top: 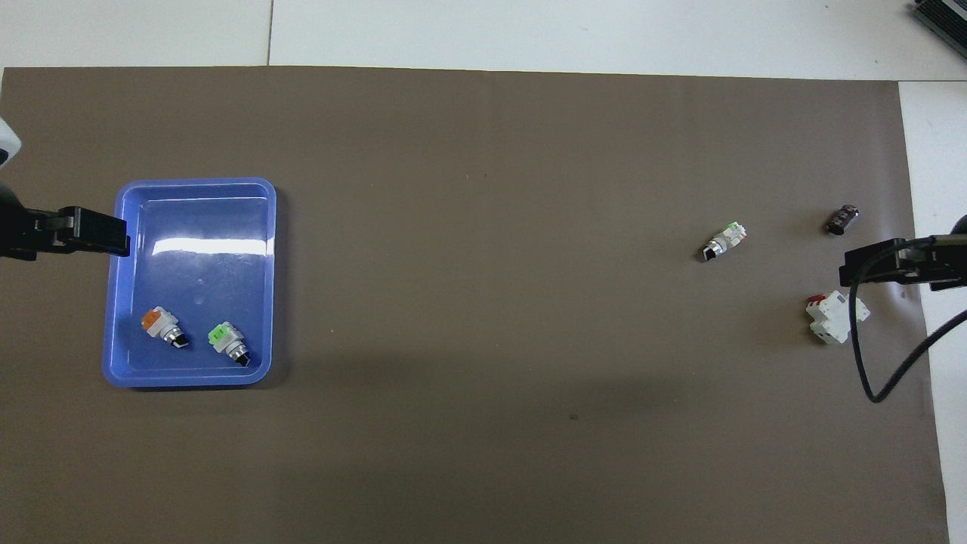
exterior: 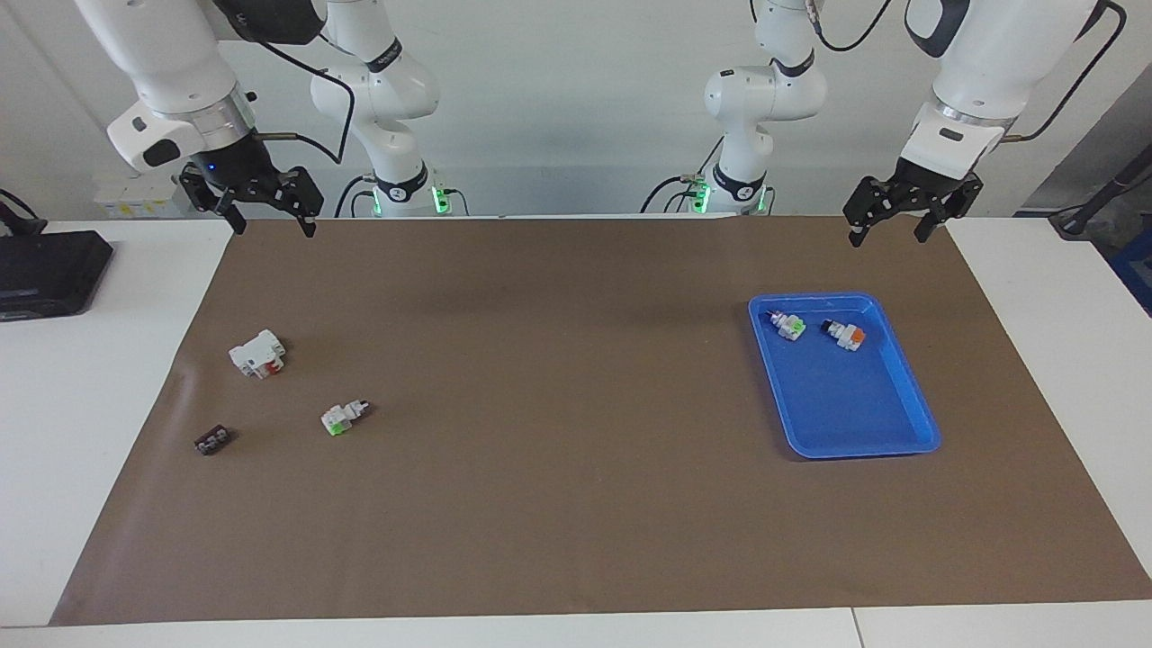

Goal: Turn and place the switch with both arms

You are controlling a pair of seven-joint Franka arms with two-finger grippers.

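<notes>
The switch [exterior: 346,417] lies on its side on the brown mat [exterior: 558,504] toward the right arm's end of the table, apart from the white block [exterior: 257,353] and the small black piece [exterior: 213,440]. Two more switches lie in the blue tray [exterior: 909,378]. Left gripper [exterior: 889,234] and right gripper [exterior: 271,226] hang raised, fingers spread wide, holding nothing.

Bright, even light; glare in tray [top: 121,287]

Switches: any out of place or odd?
One switch lies on its side on the mat toward the right arm's end, while its two twins sit in the blue tray. Nothing spilled or damaged.
</notes>
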